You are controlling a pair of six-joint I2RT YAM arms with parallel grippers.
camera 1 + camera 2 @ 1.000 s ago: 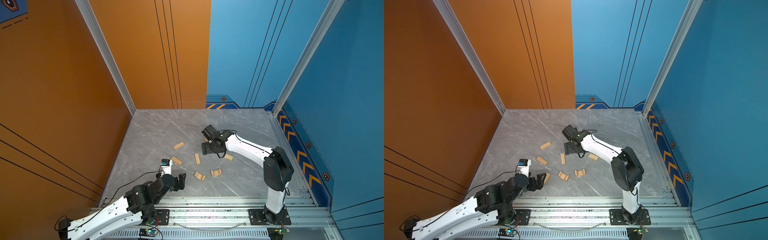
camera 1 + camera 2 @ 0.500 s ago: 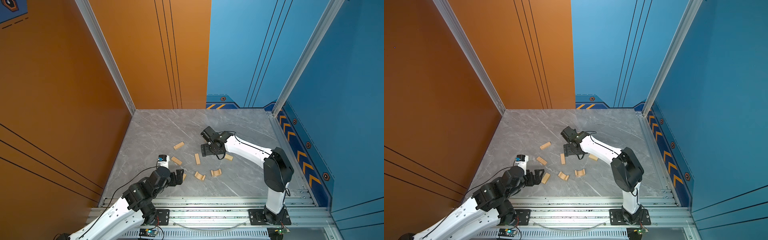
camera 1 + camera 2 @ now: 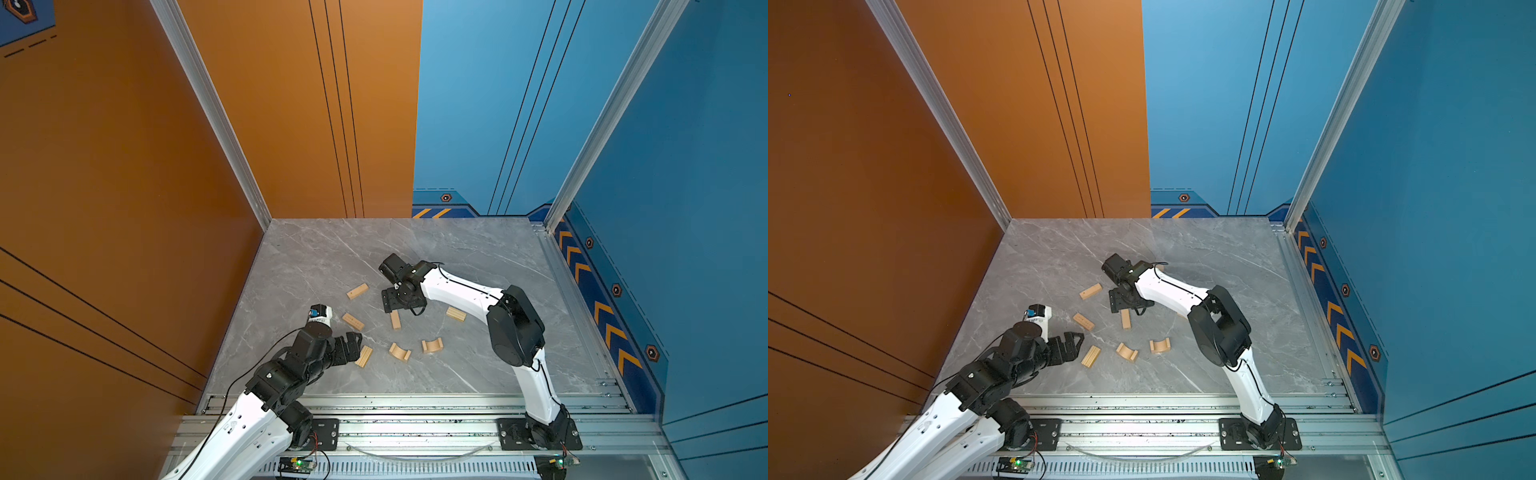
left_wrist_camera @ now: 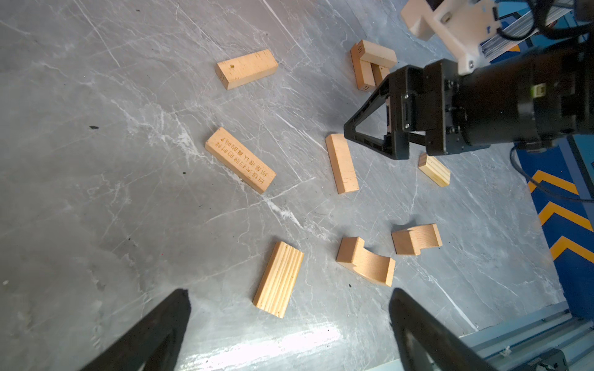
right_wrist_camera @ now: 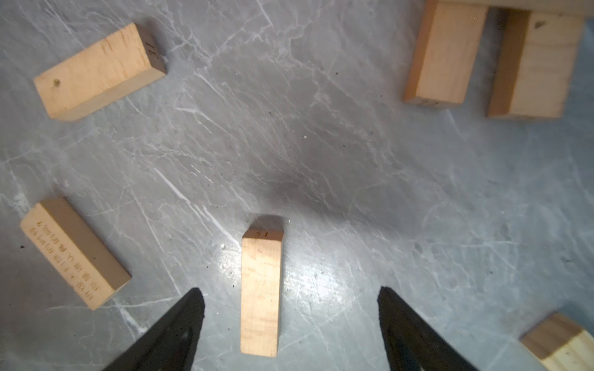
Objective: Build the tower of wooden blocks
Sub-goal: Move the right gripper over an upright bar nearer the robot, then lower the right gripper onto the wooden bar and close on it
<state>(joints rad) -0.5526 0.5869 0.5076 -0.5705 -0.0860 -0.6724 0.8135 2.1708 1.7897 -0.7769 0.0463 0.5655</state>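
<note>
Loose wood blocks lie on the grey floor. My right gripper [image 5: 289, 290] [image 3: 395, 305] hangs open over a plain bar [image 5: 260, 289] [image 3: 395, 319], one jaw on each side and neither touching it. My left gripper [image 4: 289, 292] [image 3: 356, 347] is open and empty just short of a grooved slab [image 4: 279, 279] [image 3: 364, 356]. Beyond it lie two arches [image 3: 400, 351] [image 3: 432, 345], an engraved bar [image 3: 353, 321], a plain bar [image 3: 357, 291] and a second grooved slab [image 3: 456, 314]. The tower [image 4: 369, 64] is two side-by-side bars with a piece across them; the right arm hides it in both top views.
Orange wall panels stand close on the left and blue ones behind and to the right. A metal rail [image 3: 415, 405] runs along the near edge of the floor. The right arm's white forearm [image 3: 461, 291] stretches across the blocks on the right.
My right gripper has slid left over the plain bar and its jaws have narrowed a little. The left arm has swung forward, its open gripper staying by the grooved slab.
</note>
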